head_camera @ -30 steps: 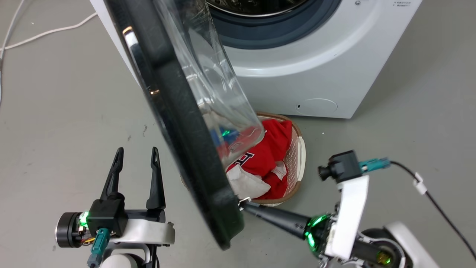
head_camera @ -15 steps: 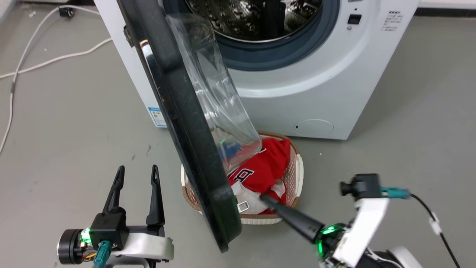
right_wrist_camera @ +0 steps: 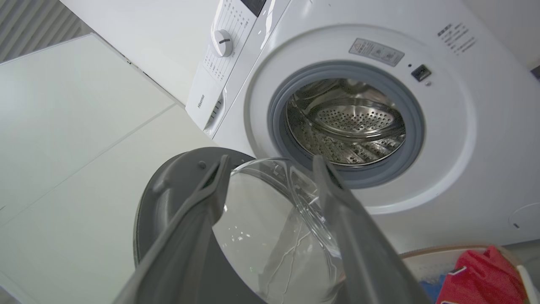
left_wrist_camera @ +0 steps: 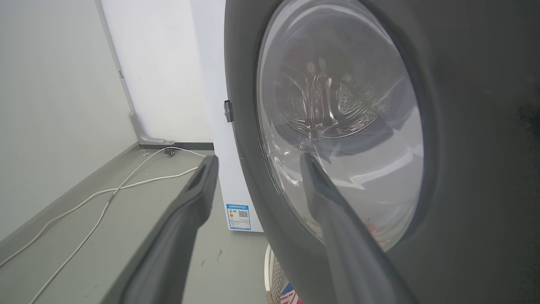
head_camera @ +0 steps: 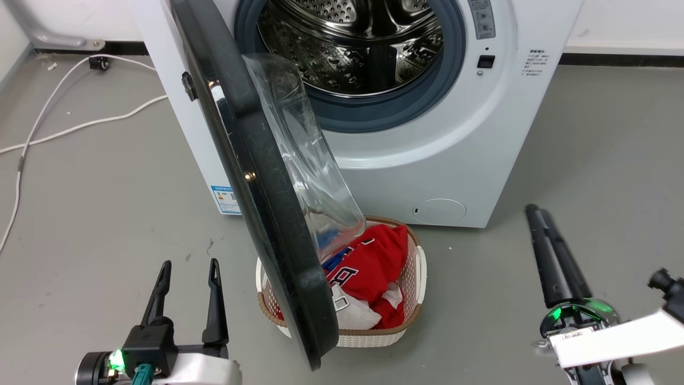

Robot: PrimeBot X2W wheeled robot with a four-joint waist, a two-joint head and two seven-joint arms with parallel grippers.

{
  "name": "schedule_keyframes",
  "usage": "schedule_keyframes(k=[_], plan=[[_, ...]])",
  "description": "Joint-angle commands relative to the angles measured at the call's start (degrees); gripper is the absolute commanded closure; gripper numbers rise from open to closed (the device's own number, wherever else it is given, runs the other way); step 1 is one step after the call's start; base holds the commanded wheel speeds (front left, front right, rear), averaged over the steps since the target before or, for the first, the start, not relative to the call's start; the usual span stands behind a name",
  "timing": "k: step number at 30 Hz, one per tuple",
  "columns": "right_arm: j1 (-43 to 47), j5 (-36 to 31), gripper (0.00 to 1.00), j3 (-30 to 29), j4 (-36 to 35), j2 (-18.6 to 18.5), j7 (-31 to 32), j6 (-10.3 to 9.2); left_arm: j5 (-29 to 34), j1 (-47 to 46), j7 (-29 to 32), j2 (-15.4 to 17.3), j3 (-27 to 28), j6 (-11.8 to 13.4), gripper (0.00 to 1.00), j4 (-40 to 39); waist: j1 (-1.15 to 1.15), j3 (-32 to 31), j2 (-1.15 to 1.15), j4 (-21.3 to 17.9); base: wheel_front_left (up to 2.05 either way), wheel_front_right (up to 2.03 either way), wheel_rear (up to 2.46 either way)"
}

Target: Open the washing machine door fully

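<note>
Head view, mid-frame: washing machine door edge-on, long axis upper left to bottom ctr, approx square to washing machine. L gripper lower left, fingers spread, empty, nearer, outer-face side. R gripper lower right, spread, empty, bowl side, well apart.

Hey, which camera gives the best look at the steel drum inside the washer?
The right wrist view: the whole drum mouth is in frame, facing the camera. The head view crops its top; the left wrist view catches it warped through the door glass.
</note>
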Motion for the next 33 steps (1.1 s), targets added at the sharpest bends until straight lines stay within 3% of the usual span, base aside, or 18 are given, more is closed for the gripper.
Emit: schedule_keyframes(k=[1, 5, 9, 15, 21, 33], plan=[[0.5, -4.3, 0.0, -0.1, 1.4, -0.7, -4.1, 0.16, 0.3, 0.6, -0.1, 0.0, 0.3, -0.3, 0.0, -0.2, 0.01, -0.3, 0.0, -0.2, 0.0, 0.0, 0.0], [0.1, -21.0, 0.0, -3.4, 4.4, -1.1, -7.8, 0.16, 0.4, 1.4, -0.1, 0.0, 0.5, -0.1, 0.0, -0.3, 0.01, -0.9, 0.0, -0.6, 0.0, 0.0, 0.0], [1.0, -39.0, 0.0, -10.6, 3.1, 3.7, -7.9, 0.15, 0.6, 1.7, -0.1, 0.0, 0.5, 0.1, 0.0, -0.5, 0.01, -1.3, 0.0, -0.8, 0.0, 0.0, 0.0], [3.8, -55.9, 0.0, -15.6, 1.8, 7.5, -7.9, 0.09, 0.5, 2.2, -0.1, 0.0, 0.4, 0.2, 0.0, -0.4, 0.01, -1.9, 0.0, -0.7, 0.0, 0.0, 0.0], [6.9, -63.0, 0.0, -18.0, 3.8, 8.9, -7.9, 0.09, 0.3, 2.6, -0.1, 0.0, 0.2, 0.1, 0.0, -0.1, 0.01, -2.6, 0.0, -0.4, 0.0, 0.0, 0.0], [12.0, -63.1, 0.0, -18.7, 6.2, 9.6, -7.9, 0.09, -0.2, 3.3, -0.1, 0.0, 0.0, 0.2, 0.0, 0.2, 0.01, -3.6, 0.0, -0.2, 0.0, 0.0, 0.0]])
